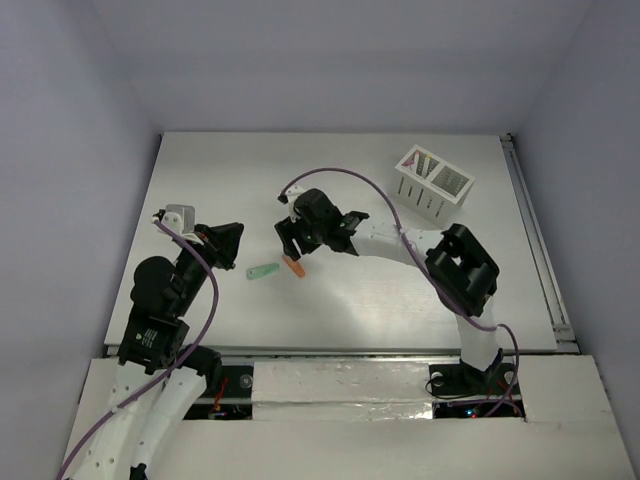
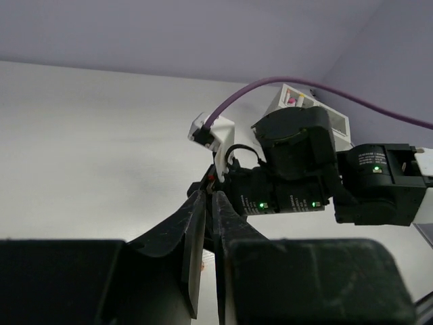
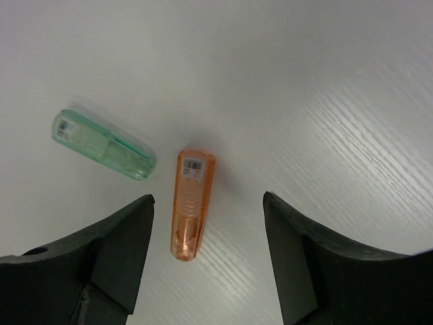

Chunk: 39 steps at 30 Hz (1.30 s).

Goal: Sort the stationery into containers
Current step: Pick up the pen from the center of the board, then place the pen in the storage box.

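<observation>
A stubby orange piece (image 3: 190, 203) lies on the white table between the spread fingers of my right gripper (image 3: 208, 203), nearer the left finger. A stubby mint-green piece (image 3: 103, 144) lies just to its left. In the top view the orange piece (image 1: 293, 266) and the mint-green piece (image 1: 263, 271) lie side by side at mid table, with my right gripper (image 1: 290, 243) open just above them. The white slotted holder (image 1: 433, 181) stands at the back right, with pens in its left compartment. My left gripper (image 1: 228, 246) is shut and empty, left of the green piece.
The holder also shows in the left wrist view (image 2: 298, 100), behind the right arm's wrist (image 2: 304, 172). A purple cable (image 1: 345, 178) arcs over the right arm. A rail (image 1: 535, 240) runs along the table's right edge.
</observation>
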Each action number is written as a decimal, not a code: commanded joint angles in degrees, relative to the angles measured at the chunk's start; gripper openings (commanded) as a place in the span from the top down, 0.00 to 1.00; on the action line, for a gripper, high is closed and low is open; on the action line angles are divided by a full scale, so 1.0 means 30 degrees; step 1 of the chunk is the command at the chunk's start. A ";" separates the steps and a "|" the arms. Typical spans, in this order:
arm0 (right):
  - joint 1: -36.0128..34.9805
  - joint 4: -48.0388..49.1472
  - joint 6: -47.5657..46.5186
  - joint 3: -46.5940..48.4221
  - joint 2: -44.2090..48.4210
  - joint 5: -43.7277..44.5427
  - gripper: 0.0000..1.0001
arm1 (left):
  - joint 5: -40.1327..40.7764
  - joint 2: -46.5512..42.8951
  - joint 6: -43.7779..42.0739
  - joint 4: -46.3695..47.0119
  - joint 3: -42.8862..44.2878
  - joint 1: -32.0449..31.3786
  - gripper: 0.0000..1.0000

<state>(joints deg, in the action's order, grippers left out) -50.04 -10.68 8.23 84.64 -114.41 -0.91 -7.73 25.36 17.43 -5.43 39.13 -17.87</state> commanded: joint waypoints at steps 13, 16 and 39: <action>-0.1220 -0.1447 0.0568 0.1404 -0.2555 0.1268 0.36 | -0.0120 -0.0281 -0.0068 0.0932 0.0607 0.0126 0.90; -0.1220 -0.1975 0.0422 0.2020 -0.3258 0.2145 0.40 | -0.0120 -0.0281 -0.0097 0.0932 0.0578 0.0126 0.90; 0.9373 0.2973 0.2764 -0.5010 0.8603 0.8770 0.91 | -0.0003 -0.0516 -0.0097 0.0903 0.0607 0.0126 0.89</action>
<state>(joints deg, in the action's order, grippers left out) -27.81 -5.19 13.96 71.88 -90.76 24.40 -7.73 24.45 17.43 -5.41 39.13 -17.87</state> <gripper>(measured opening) 0.330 0.106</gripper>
